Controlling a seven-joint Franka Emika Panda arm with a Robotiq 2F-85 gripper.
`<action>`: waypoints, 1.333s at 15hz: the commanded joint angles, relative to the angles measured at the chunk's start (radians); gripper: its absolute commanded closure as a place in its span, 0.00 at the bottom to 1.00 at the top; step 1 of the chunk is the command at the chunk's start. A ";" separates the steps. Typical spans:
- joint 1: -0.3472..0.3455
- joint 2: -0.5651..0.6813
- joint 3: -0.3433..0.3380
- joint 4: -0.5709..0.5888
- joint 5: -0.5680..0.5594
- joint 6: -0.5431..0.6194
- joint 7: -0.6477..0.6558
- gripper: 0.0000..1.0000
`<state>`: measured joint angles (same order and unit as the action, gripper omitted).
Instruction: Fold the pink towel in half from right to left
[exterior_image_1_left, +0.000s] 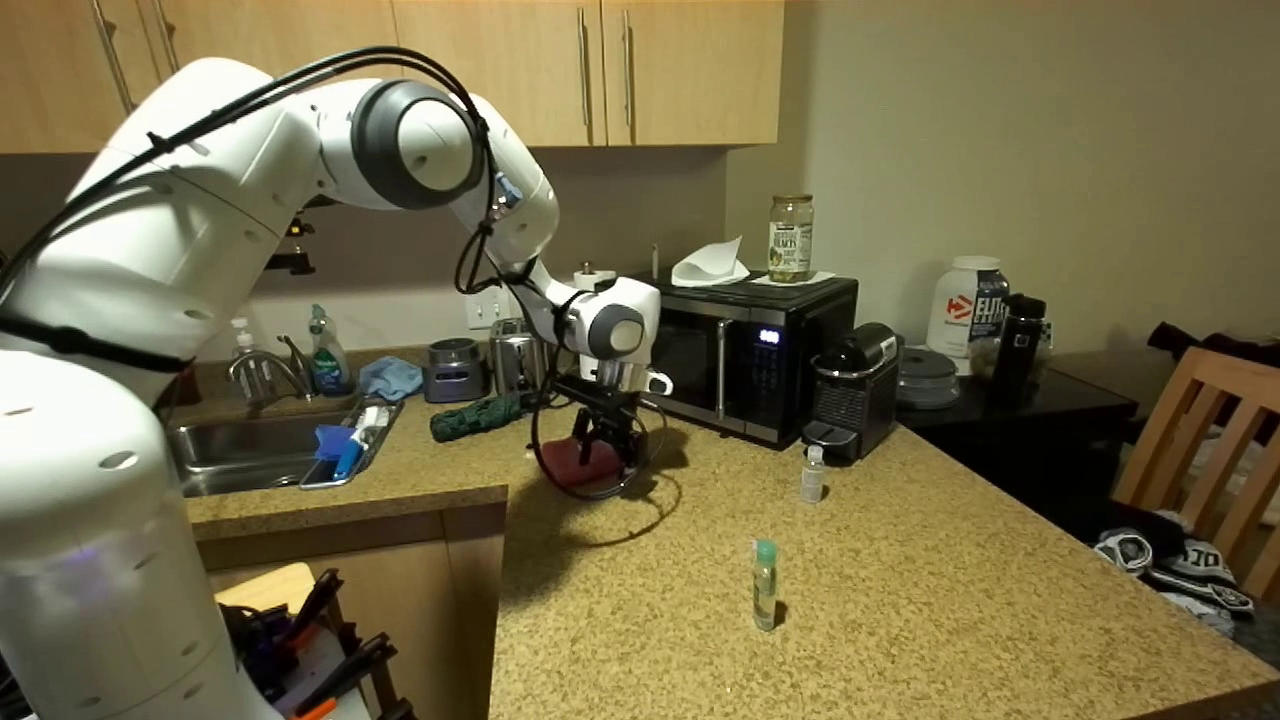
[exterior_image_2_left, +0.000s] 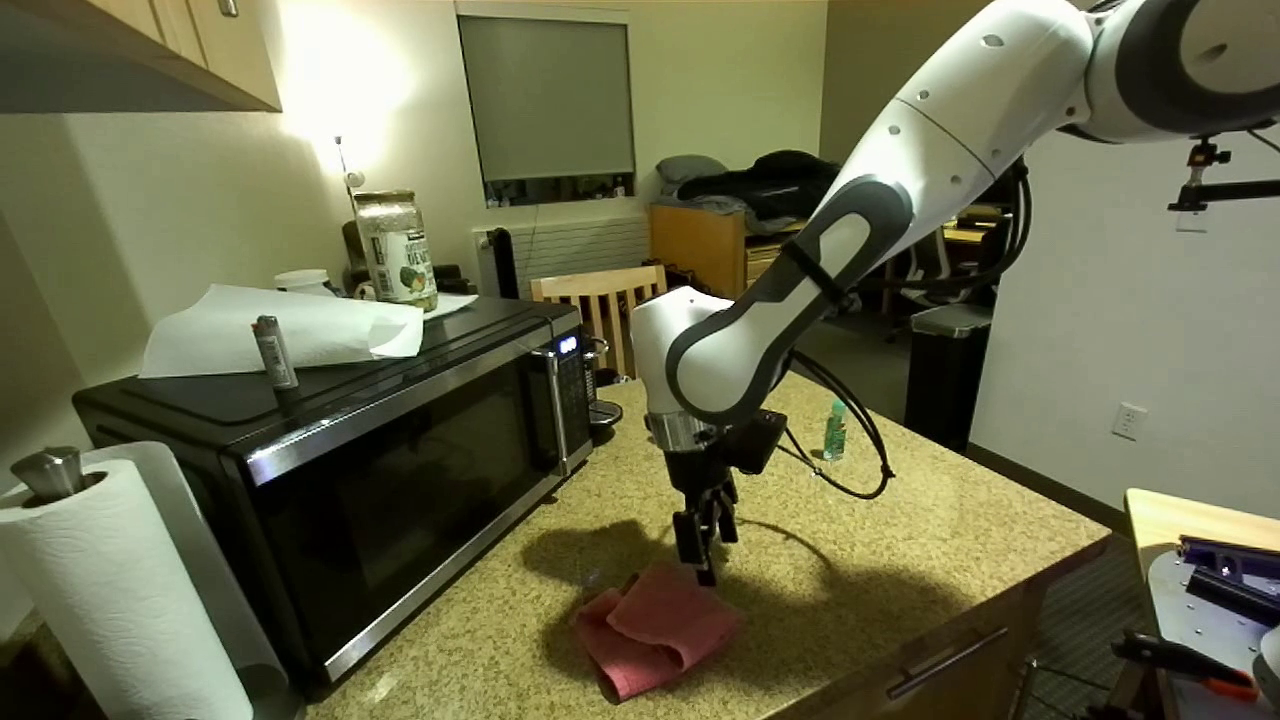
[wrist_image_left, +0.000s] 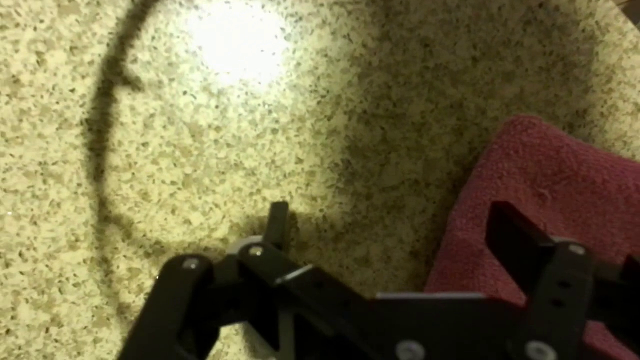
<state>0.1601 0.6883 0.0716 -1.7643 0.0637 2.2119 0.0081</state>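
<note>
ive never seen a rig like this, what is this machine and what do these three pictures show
The big white thing is a robot arm, ending in a black gripper for picking things up. Two pictures are taken from outside the robot, from different places. The close-up is taken from its wrist and shows the counter.

On that counter lies a rumpled pink towel, partly folded over itself. Also there: a green-capped bottle, a pale-capped bottle, a microwave and a coffee machine.

Nothing is held: the gripper's fingers are apart, and in the close-up one shows against the towel, the other against bare counter.
</note>
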 joint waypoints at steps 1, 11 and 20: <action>-0.001 -0.038 0.011 0.003 -0.011 -0.038 0.023 0.00; 0.010 -0.025 0.078 0.105 0.020 -0.132 -0.007 0.00; -0.047 -0.200 0.107 0.013 0.019 -0.157 -0.144 0.00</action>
<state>0.1557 0.6359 0.1910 -1.6585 0.0862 2.0792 -0.0606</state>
